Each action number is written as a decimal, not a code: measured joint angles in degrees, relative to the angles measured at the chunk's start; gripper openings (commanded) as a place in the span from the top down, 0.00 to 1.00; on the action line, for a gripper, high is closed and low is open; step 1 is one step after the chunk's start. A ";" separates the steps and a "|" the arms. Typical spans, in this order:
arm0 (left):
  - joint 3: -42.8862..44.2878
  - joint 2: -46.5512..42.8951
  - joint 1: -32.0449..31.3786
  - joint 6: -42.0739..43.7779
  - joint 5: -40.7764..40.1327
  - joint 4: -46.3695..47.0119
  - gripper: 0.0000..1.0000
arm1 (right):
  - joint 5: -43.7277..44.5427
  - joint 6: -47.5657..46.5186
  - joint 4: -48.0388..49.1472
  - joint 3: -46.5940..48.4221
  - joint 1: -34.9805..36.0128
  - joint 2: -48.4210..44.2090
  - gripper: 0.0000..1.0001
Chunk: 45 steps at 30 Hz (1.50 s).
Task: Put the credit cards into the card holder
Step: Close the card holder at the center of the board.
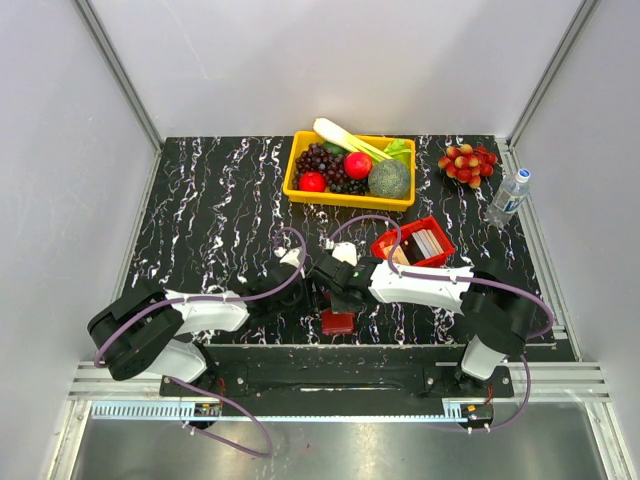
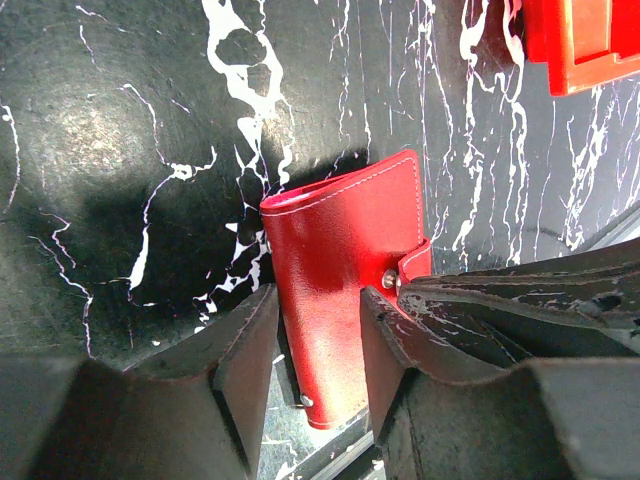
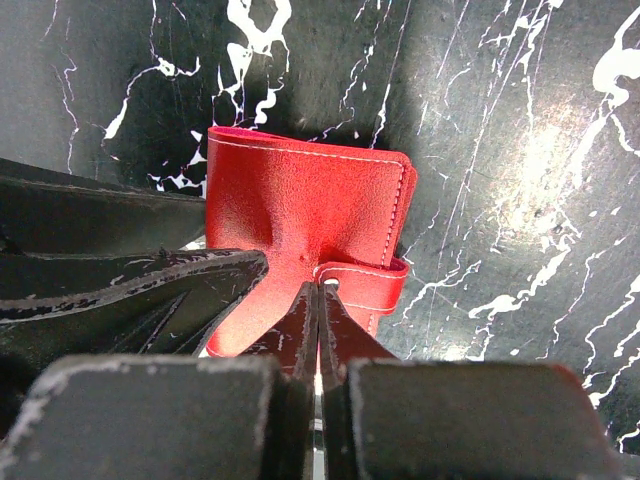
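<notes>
holding the card holder (image 2: 340, 250) steady comes first: it lies closed on the table (image 2: 120, 150) near the front edge, left claw (image 2: 318, 310) at its left edge only, one finger over the top face. right claw (image 3: 320, 300) closed, tips at the snap strap (image 3: 370, 285); pinching it or only touching, cannot tell. judgement: opening step. peel the strap off its snap gently, left grip firm so the case neither lifts nor skids. credit cards (image 1: 425, 243) sit in the red tray (image 1: 384, 244), well apart.
</notes>
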 measured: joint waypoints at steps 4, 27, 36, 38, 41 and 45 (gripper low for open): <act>0.02 0.00 0.00 0.02 0.00 0.00 0.57 | 0.00 -0.15 0.07 0.00 0.00 0.00 1.00; 0.02 0.00 0.00 0.00 0.00 0.00 0.58 | -1.16 -0.22 1.79 -0.74 -0.02 0.00 1.00; 0.00 0.00 0.00 0.02 0.02 0.00 0.58 | -1.29 -0.17 2.21 -0.76 -0.11 0.37 1.00; 0.00 0.00 0.00 0.04 0.02 0.00 0.58 | -1.33 -0.17 2.27 -0.79 -0.26 0.37 1.00; 0.00 0.00 0.00 0.04 0.02 0.00 0.58 | -1.62 -0.17 2.82 -0.98 -0.81 0.37 1.00; 0.02 0.00 0.00 0.04 0.02 0.00 0.58 | -3.69 -0.74 3.72 -1.33 -2.19 0.33 1.00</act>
